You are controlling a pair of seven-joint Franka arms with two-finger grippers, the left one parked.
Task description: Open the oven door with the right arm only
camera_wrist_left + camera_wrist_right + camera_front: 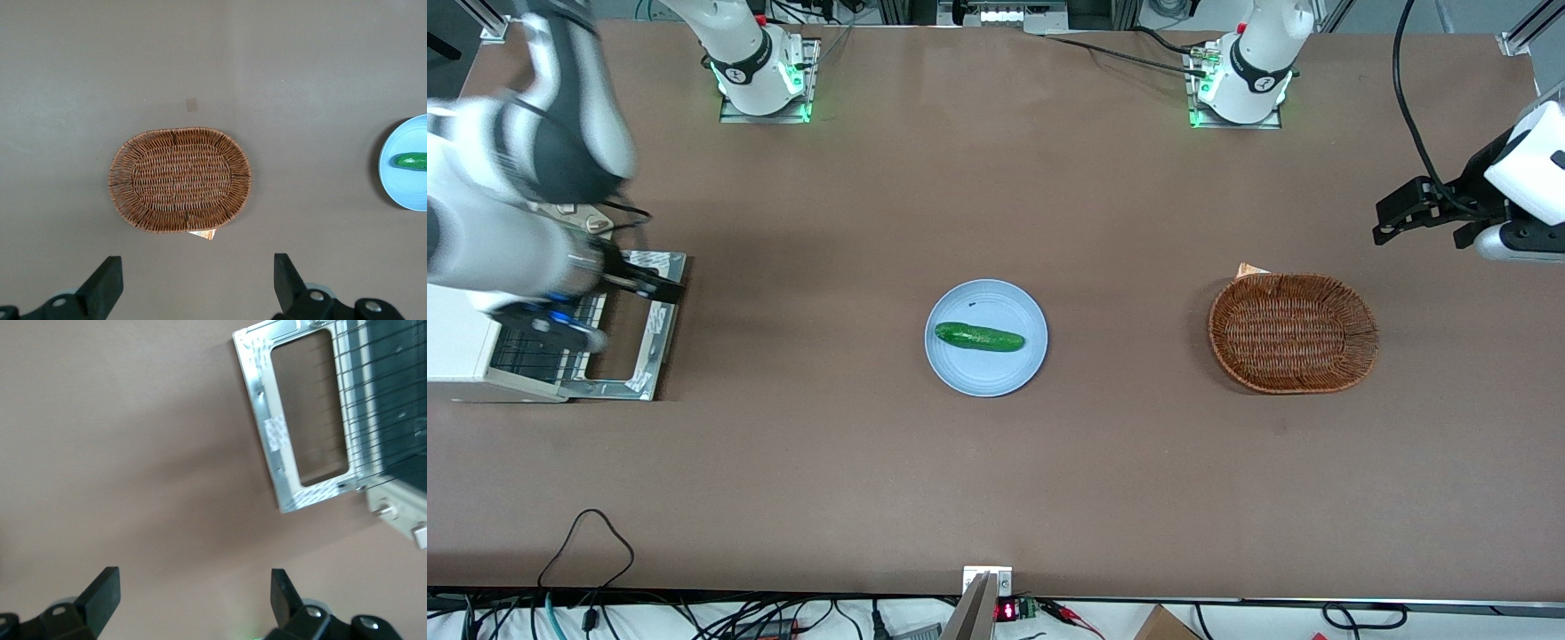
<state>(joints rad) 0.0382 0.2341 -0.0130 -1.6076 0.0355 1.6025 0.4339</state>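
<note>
Hovering with fingers apart and empty, the end effector [654, 284] sits over the oven door [303, 413], which lies folded flat on the desk [996, 462] at the front view's nine o'clock, apparently already open.

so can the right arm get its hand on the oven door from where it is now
Probably yes. The oven door already lies folded down flat on the table, with nothing resting on it. The right arm's hand hovers open well above it at the working arm's end, with only bare table beneath.
</note>
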